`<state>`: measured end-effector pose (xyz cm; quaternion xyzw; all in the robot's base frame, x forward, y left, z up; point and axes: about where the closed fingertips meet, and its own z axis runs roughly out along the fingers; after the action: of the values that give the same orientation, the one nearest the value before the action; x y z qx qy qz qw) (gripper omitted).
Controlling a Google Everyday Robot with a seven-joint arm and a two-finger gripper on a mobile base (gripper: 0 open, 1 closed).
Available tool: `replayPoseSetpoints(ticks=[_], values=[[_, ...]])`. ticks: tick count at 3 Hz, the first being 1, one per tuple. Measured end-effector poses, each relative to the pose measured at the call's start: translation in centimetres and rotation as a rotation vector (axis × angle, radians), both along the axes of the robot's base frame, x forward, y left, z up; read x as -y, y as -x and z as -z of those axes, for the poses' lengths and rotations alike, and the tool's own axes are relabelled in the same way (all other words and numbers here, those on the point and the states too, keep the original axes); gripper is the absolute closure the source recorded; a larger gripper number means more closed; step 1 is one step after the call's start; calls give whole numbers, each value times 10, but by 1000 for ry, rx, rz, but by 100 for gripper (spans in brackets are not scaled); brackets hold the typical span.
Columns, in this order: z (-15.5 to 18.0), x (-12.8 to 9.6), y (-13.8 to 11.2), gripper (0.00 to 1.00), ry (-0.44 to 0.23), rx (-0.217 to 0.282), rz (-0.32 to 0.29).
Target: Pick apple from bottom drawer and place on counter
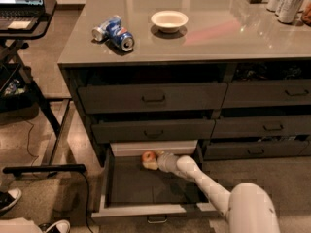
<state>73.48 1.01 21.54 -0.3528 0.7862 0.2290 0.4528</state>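
The bottom drawer (141, 191) of the left stack is pulled open, with a dark floor and a pale back panel. The small red-orange apple (147, 157) is near the drawer's back, about mid-width. My white arm reaches in from the lower right. My gripper (153, 162) is at the apple and shut on it, just above the drawer floor. The glossy grey-brown counter (214, 38) lies above the drawers.
A white bowl (169, 20) and two blue soda cans (114, 32) lying on their sides are on the counter. More cans (286, 1) stand at its back right. A black desk with a laptop (22, 6) stands at the left, and shoes (9, 199) are on the floor.
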Motion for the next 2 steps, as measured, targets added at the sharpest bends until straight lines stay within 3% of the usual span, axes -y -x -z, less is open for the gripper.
replayPoseSetpoints(ticks=[1,2], values=[[-60,33,20,100,48,-44,-47],[-104,14,78,100,81,-173,-200]])
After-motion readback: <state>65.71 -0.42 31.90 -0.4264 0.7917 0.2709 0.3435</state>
